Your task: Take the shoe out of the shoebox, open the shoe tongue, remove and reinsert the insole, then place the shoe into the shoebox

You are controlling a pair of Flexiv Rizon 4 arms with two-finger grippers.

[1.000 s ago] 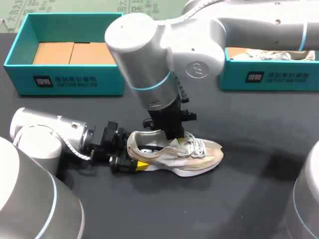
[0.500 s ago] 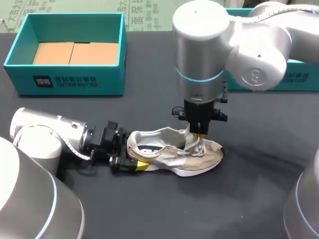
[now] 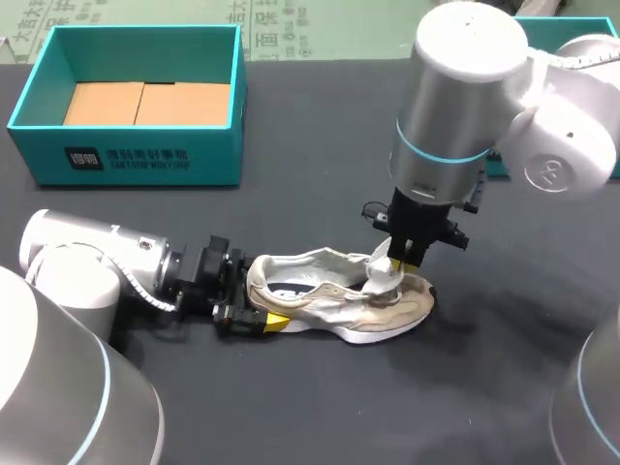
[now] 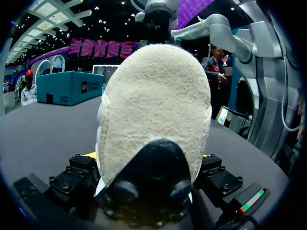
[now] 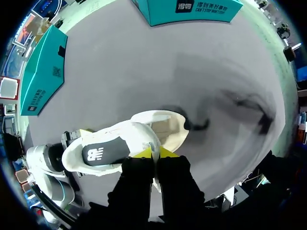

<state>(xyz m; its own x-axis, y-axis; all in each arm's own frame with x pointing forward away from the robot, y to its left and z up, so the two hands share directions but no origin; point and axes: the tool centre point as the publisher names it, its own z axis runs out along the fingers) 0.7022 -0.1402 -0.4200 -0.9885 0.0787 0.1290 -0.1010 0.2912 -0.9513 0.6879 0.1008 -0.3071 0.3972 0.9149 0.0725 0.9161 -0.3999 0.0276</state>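
The shoe sits on its sole on the dark surface, in the lower middle of the frame. The left hand clamps its heel. The right hand, nearly closed, pinches the tongue. The shoe is probably light, with a soft upper and a firmer heel, so both holds suit it. The shoebox, upper left, bears black print.

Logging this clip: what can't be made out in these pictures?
Head view: the right arm covers most of the right-hand shoebox, so its contents are hidden.
Left wrist view: the shoe, heel first, fills the picture and hides its tongue and everything ahead of it.
Right wrist view: the tongue, held in the right gripper, covers the front of the insole; only its heel end shows.
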